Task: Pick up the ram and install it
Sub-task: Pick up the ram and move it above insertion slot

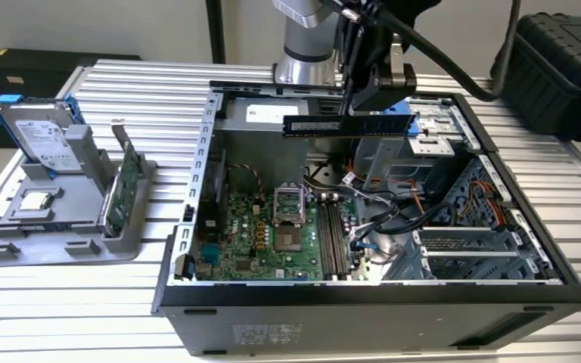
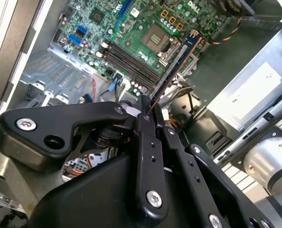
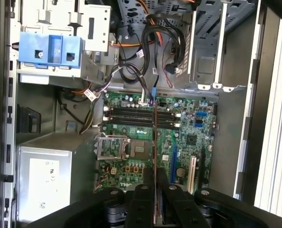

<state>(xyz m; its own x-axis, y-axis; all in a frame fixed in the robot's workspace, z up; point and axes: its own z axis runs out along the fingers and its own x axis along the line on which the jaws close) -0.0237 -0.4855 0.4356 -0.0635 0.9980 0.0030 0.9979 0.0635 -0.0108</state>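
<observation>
My gripper (image 1: 361, 104) is pinched on the ram (image 1: 343, 125), holding it level on its edge in the air above the far part of the open computer case (image 1: 202, 189). The stick hangs well apart from the motherboard (image 1: 255, 246) and its long slots (image 1: 333, 236) below, nearer the case's near wall.

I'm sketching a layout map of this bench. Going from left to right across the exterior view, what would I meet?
In order: silver drive with blue rails → green circuit card → ram, held over the open computer by the gripper → black case.
</observation>
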